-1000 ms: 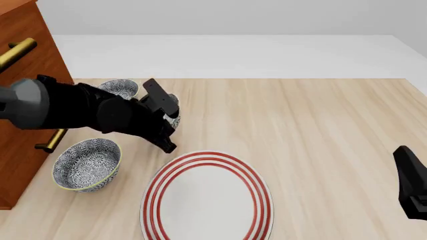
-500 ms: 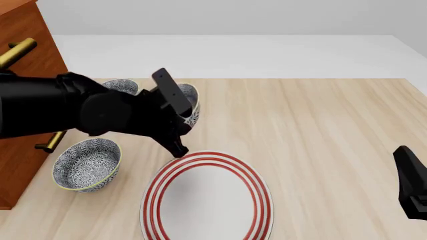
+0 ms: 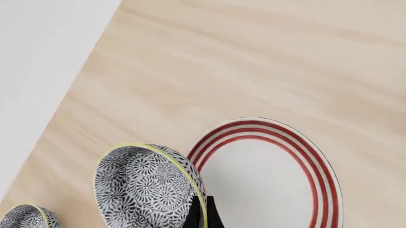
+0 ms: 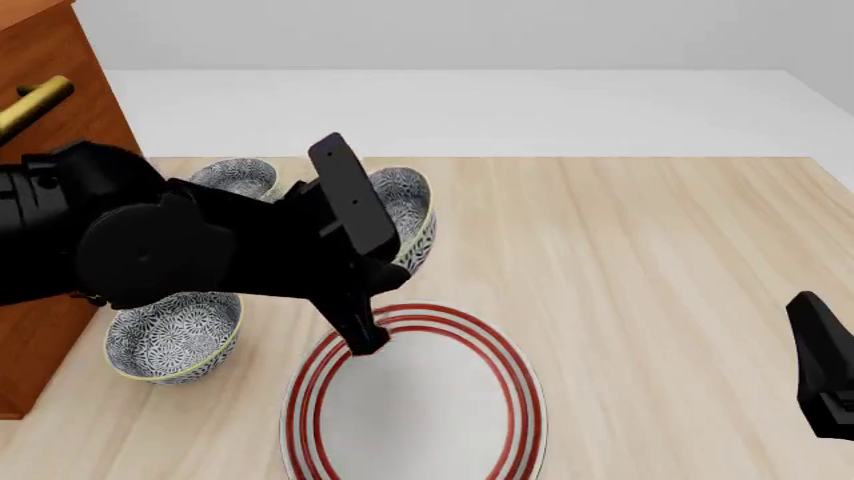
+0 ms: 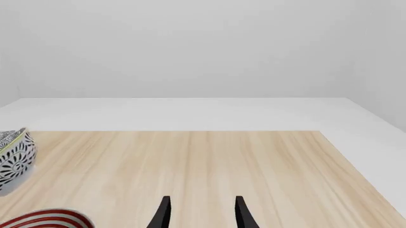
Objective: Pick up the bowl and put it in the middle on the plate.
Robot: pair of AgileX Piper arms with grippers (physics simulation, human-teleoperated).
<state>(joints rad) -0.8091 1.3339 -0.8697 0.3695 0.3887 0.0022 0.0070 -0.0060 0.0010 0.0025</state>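
Currently the left arm (image 4: pixel 174 250) is reaching in from the left side of the front view, stretched low and forward across the table (image 4: pixel 641 260), its black body covering much of the near left area. The left gripper (image 4: pixel 380 255) is angling forward and down, with one long finger running toward the far rim of the plate (image 4: pixel 414 400) and the other rising behind the bowl (image 4: pixel 407 215). Its jaws are clamping the bowl's rim: in the left wrist view a dark fingertip (image 3: pixel 201 213) is pressing on the bowl's (image 3: pixel 149 187) yellowish edge, on the side facing the plate (image 3: pixel 266 175).

The bowl is hanging tilted, its patterned inside turning toward the camera in the front view, lifted off the table and sitting just beyond the far rim of the plate. It is not resting on the plate.

Two matching bowls are standing on the table at the left: one (image 4: pixel 174 335) near the front beside the plate, the other (image 4: pixel 238 178) farther back, partly hidden by the arm. A wooden cabinet (image 4: pixel 54 110) with a brass handle (image 4: pixel 34 105) is standing at the far left.

At the right edge of the front view, the right gripper (image 5: pixel 201 213) is idling low, well apart from the plate. Its fingers are standing apart with nothing between them, pointing out over bare table.
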